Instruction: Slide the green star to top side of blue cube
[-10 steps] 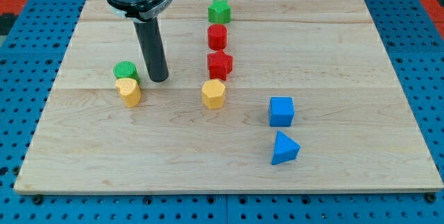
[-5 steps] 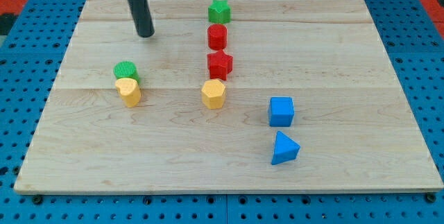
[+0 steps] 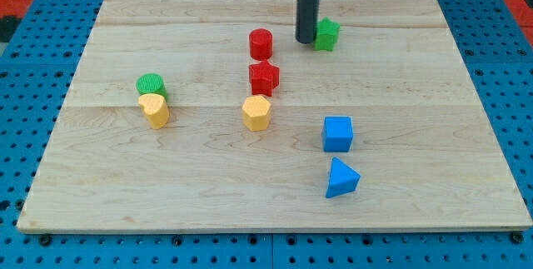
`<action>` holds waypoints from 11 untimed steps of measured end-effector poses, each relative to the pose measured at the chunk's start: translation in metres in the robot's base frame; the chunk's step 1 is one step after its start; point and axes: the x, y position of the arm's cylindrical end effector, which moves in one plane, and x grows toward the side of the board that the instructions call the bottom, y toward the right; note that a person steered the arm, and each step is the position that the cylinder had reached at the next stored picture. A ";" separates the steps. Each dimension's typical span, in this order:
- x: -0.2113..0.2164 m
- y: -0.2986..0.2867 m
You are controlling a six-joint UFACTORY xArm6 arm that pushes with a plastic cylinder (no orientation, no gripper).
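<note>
Dark rod, my tip (image 3: 307, 41) touching green star (image 3: 326, 34) on its view-left | two red blocks, view-left of tip | two blue below: blue cube (image 3: 337, 133), blue wedge | two yellow, one green cylinder farther view-left

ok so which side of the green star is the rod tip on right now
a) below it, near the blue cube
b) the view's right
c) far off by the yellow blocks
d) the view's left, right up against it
d: my tip sits just on the view's left of the green star, well above the blue cube.
</note>
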 end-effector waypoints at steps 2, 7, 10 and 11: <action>-0.035 0.007; 0.030 0.084; 0.020 0.060; 0.060 0.058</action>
